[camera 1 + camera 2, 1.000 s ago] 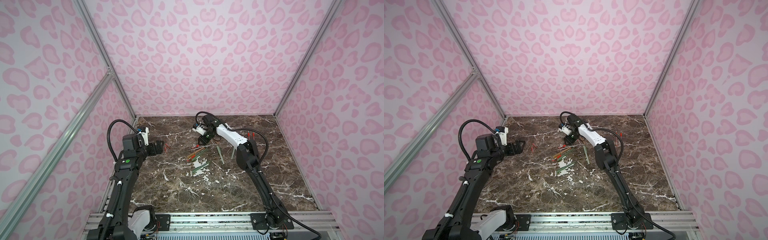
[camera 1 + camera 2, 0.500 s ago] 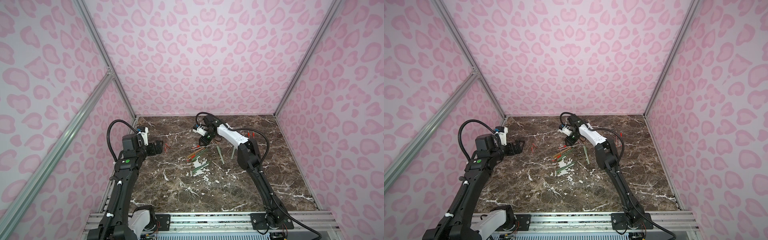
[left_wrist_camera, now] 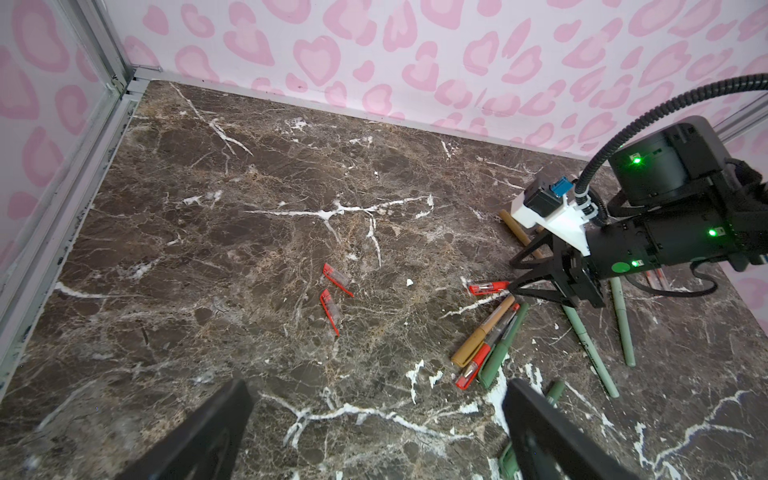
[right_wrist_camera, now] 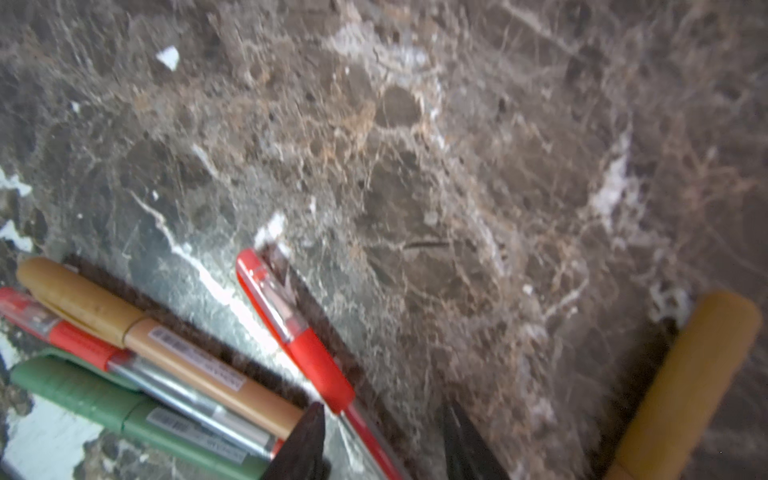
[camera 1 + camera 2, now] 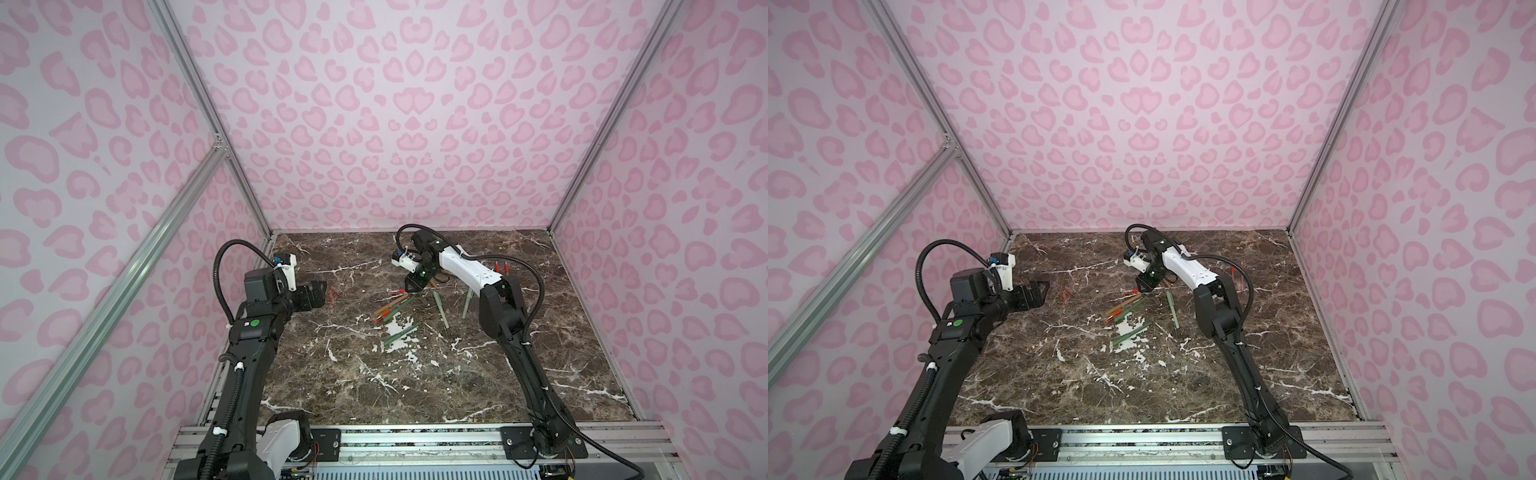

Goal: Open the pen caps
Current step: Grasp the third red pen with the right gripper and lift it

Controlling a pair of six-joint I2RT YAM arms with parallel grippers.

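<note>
Right wrist view: my right pincer (image 4: 380,446) sits low over the marble table (image 4: 457,166). Its tips are apart w/ the red pen (image 4: 316,357) running btwn them and gaps on either side, so it's not clamped on anything yet.

Vs a sec ago almost nothing differs. Both top views show this arm nudged a touch to the right, away from the pen heap, jaw gap the same. My left pincer (image 3: 374,436) hasn't budged: spread wide, empty, well apart from the heap.

So no cap came off in this sec, & I judge I'm still lining up the grab. The red pen's cap (image 4: 266,291) is on and points away from my tips, which straddle the barrel. The other capped pens (image 3: 482,332) (tan, red & green) lie just beside it, caps on too. Two loose red caps (image 3: 337,281) lie on bare marble nearer the left pincer, so some work's done, most isn't
</note>
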